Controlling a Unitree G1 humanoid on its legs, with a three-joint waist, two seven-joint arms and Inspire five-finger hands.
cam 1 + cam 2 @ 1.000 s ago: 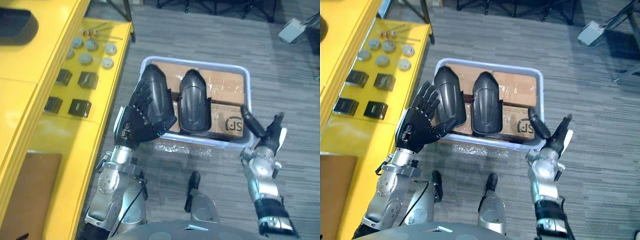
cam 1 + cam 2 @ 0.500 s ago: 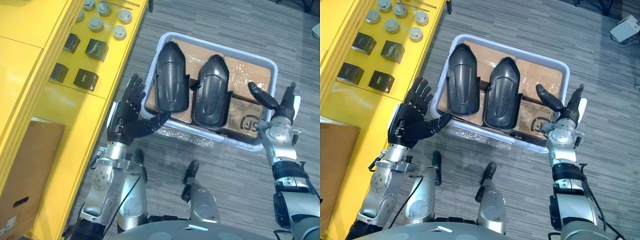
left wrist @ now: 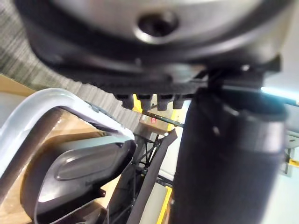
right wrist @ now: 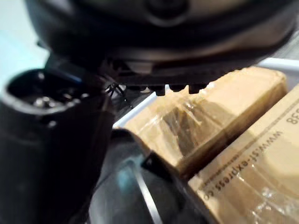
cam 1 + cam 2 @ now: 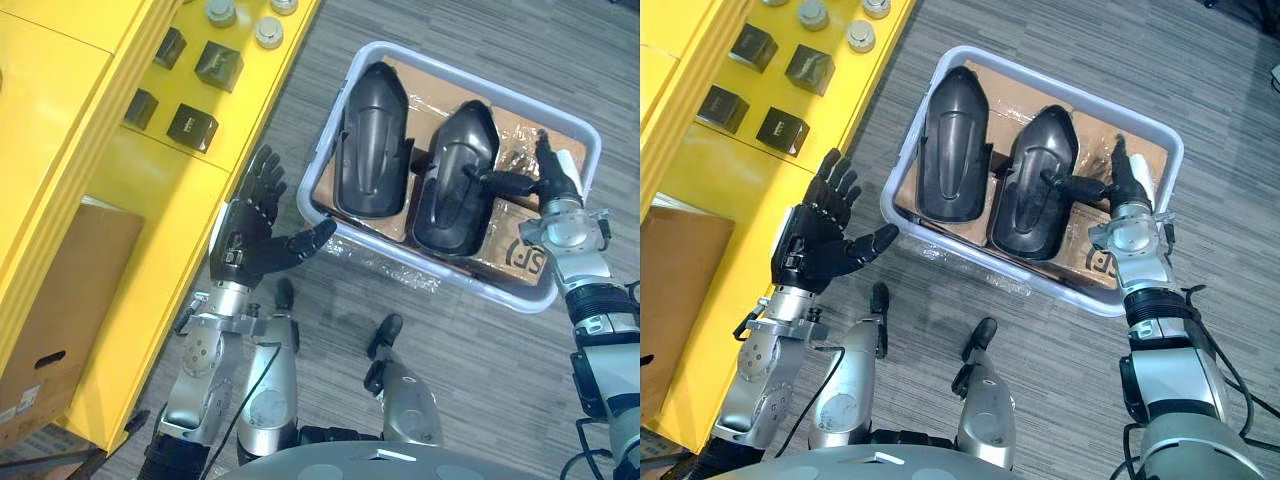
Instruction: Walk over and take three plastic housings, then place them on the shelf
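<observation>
The left housing [image 5: 372, 140] and right housing [image 5: 455, 175] lie side by side in the bin [image 5: 318, 150], on cardboard boxes [image 5: 520, 255]. My left robot hand [image 5: 245, 245] is spread open just outside the bin. My right robot hand [image 5: 550, 185] is open over the bin, thumb over the right housing.

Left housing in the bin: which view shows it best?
Right eye view: the left housing lies whole and unblocked in the bin. Left eye view shows the same. Left wrist view catches part of it past the bin's rim; right wrist view faces cardboard boxes.
</observation>
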